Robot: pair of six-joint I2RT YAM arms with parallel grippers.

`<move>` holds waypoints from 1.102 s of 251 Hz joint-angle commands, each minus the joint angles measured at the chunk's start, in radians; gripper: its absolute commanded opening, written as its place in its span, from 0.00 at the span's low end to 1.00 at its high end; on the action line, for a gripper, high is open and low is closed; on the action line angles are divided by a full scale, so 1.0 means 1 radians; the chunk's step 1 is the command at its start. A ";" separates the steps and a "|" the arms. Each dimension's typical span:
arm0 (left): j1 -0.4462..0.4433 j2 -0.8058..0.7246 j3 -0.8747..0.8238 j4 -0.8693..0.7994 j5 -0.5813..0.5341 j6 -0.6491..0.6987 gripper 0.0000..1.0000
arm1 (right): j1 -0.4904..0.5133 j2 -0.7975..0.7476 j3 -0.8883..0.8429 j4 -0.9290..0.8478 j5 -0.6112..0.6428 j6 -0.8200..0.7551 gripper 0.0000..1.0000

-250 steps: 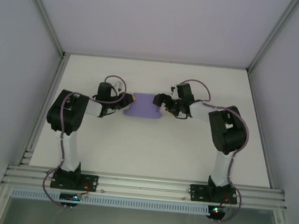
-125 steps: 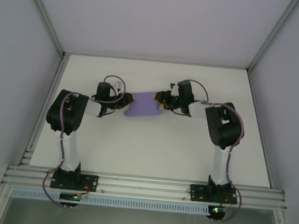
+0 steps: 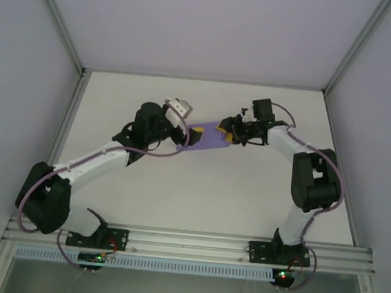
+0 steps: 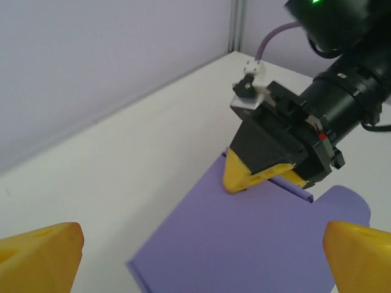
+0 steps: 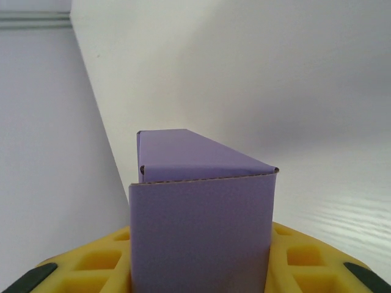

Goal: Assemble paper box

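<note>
Paper box point(image 3: 207, 136) in outstretched right tool point(image 3: 227, 131)

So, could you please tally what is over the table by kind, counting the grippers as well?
paper box: 1
grippers: 2, the left gripper and the right gripper
total: 3

Your right pincer point(image 5: 201, 274) grips the paper box point(image 5: 201, 232) between its yellow fingers point(image 5: 305, 259). The lavender card stands up from them, its far end folded into a hollow wedge, with the white counter point(image 5: 342, 201) beyond.
</note>
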 commanded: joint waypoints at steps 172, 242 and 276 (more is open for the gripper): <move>-0.215 0.112 0.044 -0.193 -0.228 0.629 0.97 | -0.078 -0.161 0.060 -0.499 -0.204 0.098 0.36; -0.212 0.097 0.020 -0.099 -0.259 0.616 0.58 | -0.068 -0.163 0.035 -0.443 -0.250 0.131 0.41; -0.208 0.077 0.007 -0.066 -0.260 0.623 0.48 | -0.069 -0.176 0.038 -0.459 -0.247 0.115 0.47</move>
